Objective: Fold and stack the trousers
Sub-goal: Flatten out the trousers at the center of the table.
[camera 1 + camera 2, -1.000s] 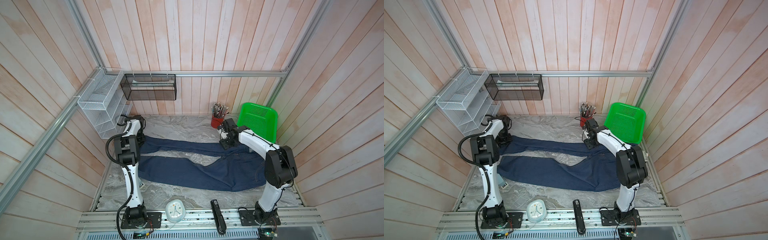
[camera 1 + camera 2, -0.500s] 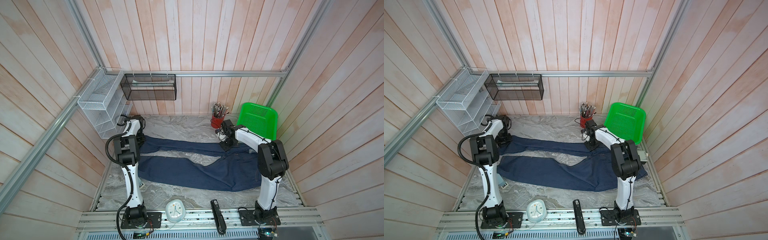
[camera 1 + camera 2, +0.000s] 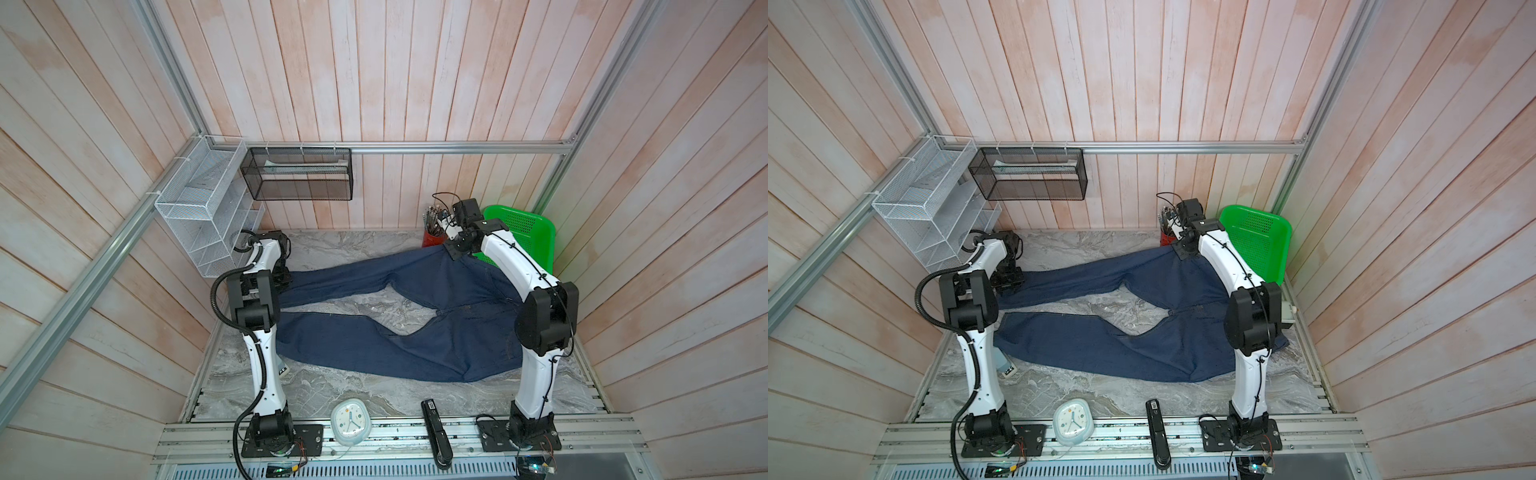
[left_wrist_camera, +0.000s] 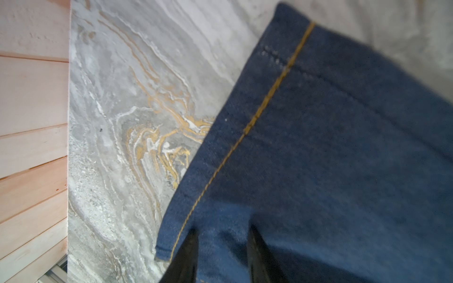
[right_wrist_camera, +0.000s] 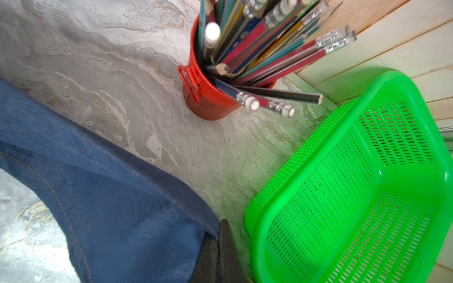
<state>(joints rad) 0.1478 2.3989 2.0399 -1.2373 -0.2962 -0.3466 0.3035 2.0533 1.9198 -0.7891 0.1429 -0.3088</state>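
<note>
Gripping trousers (image 3: 415, 345) thigh in right pincer (image 3: 454, 250), left pincer (image 4: 221, 230) straddling leg hem

This is looking like a robotics lab's test booth: pale plank walls (image 3: 374, 75) and aluminium rails (image 3: 457, 147) are boxing in a marble-print tabletop (image 3: 353, 249), a left arm (image 3: 266, 374) and a right arm (image 3: 536, 382) are standing bolted to slotted extrusion (image 3: 602, 436) at six o'clock, and wire shelves (image 3: 195, 212) are hanging at ten o'clock.

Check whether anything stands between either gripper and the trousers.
Nothing visible does. The left gripper straddles the far-leg hem of the trousers; the right gripper is shut on their outer thigh edge, beside the red pencil pot.
</note>
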